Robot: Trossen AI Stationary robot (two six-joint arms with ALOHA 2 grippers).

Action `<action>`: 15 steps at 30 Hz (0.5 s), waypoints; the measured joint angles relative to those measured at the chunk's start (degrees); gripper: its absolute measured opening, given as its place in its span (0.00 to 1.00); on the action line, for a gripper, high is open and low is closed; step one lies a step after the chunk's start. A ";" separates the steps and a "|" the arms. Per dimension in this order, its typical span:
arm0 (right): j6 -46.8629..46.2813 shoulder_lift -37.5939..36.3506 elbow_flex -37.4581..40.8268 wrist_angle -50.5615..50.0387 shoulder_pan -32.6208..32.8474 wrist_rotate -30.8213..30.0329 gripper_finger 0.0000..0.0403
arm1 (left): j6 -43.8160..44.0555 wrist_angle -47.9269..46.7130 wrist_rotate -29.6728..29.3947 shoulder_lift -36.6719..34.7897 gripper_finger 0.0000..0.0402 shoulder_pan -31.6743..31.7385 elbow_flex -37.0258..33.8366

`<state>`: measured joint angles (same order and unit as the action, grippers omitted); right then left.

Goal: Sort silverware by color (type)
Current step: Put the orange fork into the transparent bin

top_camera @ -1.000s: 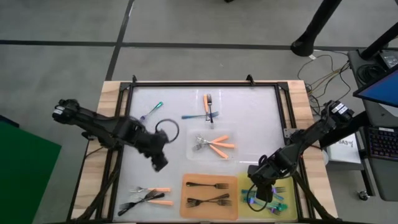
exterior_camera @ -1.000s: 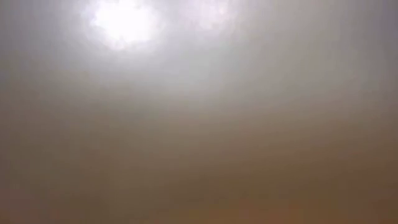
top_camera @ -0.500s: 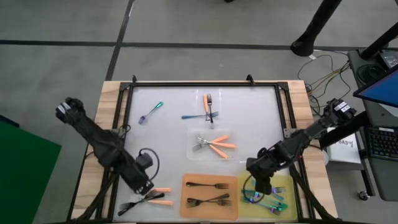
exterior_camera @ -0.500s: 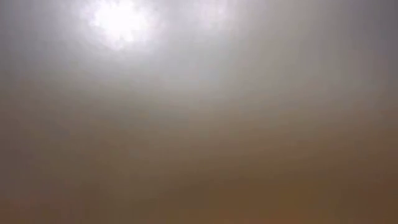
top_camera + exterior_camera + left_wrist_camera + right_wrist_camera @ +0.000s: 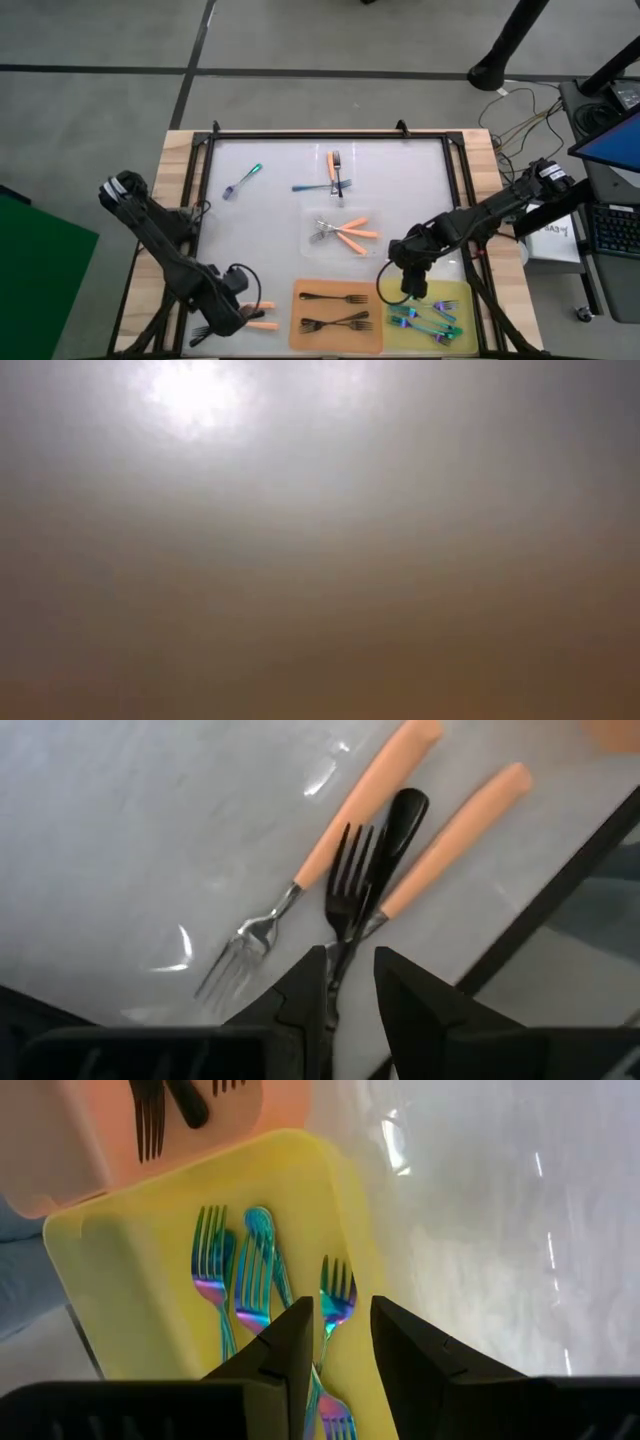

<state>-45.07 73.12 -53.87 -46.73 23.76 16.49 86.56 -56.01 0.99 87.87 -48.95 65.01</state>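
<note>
My left gripper hangs open, pointing down over the near-left pile of silverware. That pile has two orange-handled forks and black forks. One black fork's handle runs under the narrow gap between the fingers. My right gripper is open with nothing between its fingers. It is above the far edge of the yellow mat, where several iridescent forks lie. The low view shows only haze.
An orange mat with black forks lies beside the yellow one. A clear tray at mid-table holds orange-handled forks. More forks and a teal fork lie toward the far edge. Black rails frame the white surface.
My left gripper has swung from mid-table toward the near-left corner and come down over the fork pile. My right gripper has drawn back from the yellow mat toward the far edge. The forks have stayed where they lay.
</note>
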 joint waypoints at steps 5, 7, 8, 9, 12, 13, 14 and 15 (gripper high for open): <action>-0.20 0.00 0.00 0.01 -0.25 0.02 0.23 | -7.41 0.05 1.10 2.38 0.18 0.00 0.00; -0.69 0.00 0.00 0.03 -0.25 0.06 0.23 | -10.78 0.02 1.17 3.39 0.18 -0.02 0.00; -0.98 0.00 0.00 0.04 -0.32 0.07 0.23 | -12.86 0.05 1.22 4.06 0.18 -0.02 0.00; -1.18 0.00 0.00 0.06 -0.43 0.08 0.23 | -15.14 0.07 1.22 4.75 0.18 -0.02 0.00; -2.20 0.00 -0.02 0.27 -0.83 0.08 0.23 | -21.84 0.43 1.21 7.24 0.18 -0.02 0.00; -3.14 0.00 -0.02 0.33 -1.01 0.07 0.23 | -23.87 0.48 1.20 8.12 0.18 -0.02 0.00; -3.99 0.00 -0.02 0.33 -1.19 0.04 0.23 | -25.79 0.42 1.22 9.11 0.18 -0.02 0.00; -5.04 0.00 -0.02 0.33 -1.27 0.04 0.23 | -27.68 0.46 1.20 9.99 0.18 -0.02 0.00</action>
<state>-50.11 73.12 -53.89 -46.39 22.49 16.53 58.88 -55.55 2.20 97.86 -48.97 65.01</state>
